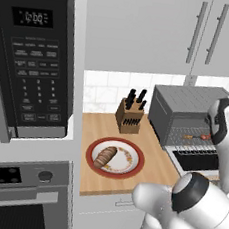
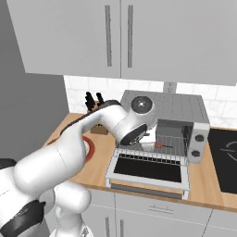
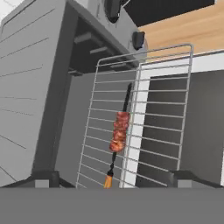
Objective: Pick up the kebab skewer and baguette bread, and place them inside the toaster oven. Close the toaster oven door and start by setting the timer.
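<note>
- kebab skewer (image 3: pixel 119 131) on rack in toaster oven (image 1: pixel 188 107), jaws spread, nothing held
- baguette bread (image 1: pixel 105 156) on plate (image 1: pixel 132 150); toaster oven door (image 2: pixel 149 170) open, timer unset

Toaster oven (image 2: pixel 173 111) mouth open ahead of my claw (image 3: pixel 111 181); kebab skewer (image 3: pixel 119 131) occupies rack middle, knife block (image 1: pixel 129 115) stands left.
</note>
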Available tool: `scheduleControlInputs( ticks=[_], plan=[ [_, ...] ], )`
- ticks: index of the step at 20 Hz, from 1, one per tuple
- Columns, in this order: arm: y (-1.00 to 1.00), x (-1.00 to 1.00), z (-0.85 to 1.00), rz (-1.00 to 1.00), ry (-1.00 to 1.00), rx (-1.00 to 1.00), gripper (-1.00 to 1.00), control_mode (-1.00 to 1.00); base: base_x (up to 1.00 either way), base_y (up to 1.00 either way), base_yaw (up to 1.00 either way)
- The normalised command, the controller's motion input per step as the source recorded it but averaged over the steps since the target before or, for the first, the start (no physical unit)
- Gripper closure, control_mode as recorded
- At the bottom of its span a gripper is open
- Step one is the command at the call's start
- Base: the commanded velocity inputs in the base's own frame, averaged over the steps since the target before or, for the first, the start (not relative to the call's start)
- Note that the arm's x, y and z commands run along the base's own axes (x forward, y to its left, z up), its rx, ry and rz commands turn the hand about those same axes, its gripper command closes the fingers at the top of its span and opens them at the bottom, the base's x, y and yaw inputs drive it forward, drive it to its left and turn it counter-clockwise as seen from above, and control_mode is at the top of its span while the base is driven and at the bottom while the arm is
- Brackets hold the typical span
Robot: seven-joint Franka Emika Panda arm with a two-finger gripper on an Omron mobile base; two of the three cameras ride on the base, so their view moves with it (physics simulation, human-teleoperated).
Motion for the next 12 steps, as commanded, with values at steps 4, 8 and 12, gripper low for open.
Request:
scheduleControlInputs(
  ticks=[4, 8, 12],
  plan=[
    [1.0, -0.37, 0.22, 0.19, 0.31, 0.0, -1.0, -1.0, 0.0, 0.0, 0.0],
    [0.97, -0.28, 0.11, 0.22, 0.28, 0.06, -1.0, -1.0, 0.0, 0.0, 0.0],
    [0.97, -0.12, 0.13, 0.21, 0.21, 0.05, -1.0, -1.0, 0.0, 0.0, 0.0]
  ],
)
